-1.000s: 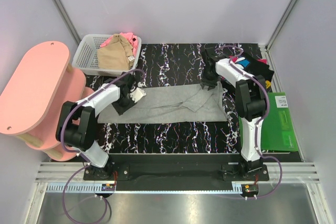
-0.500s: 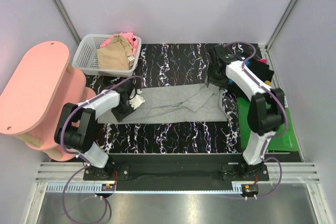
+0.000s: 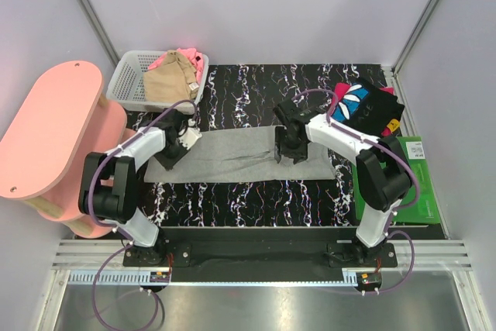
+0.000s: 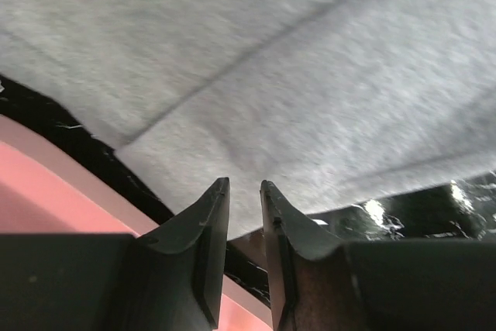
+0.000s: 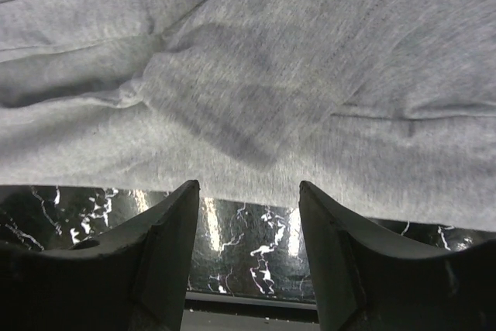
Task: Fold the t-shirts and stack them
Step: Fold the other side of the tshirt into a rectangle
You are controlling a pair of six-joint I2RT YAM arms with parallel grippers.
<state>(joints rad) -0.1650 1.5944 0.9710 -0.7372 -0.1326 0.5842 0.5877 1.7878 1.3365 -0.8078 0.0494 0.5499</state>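
Now | left gripper [image 4: 244, 185] barely parted | right gripper [image 5: 248, 185] wide (empty) | over grey t-shirt [image 3: 232, 153]

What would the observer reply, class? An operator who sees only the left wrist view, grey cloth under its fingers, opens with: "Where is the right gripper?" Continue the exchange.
Observer: The right gripper, jaws open, hangs over the grey t-shirt, right of its middle.
Operator: Any other shirts?
Observer: A tan t-shirt and a pink t-shirt sit in the white basket, far left.
Operator: Any more?
Observer: A black printed t-shirt lies at the far right of the table.
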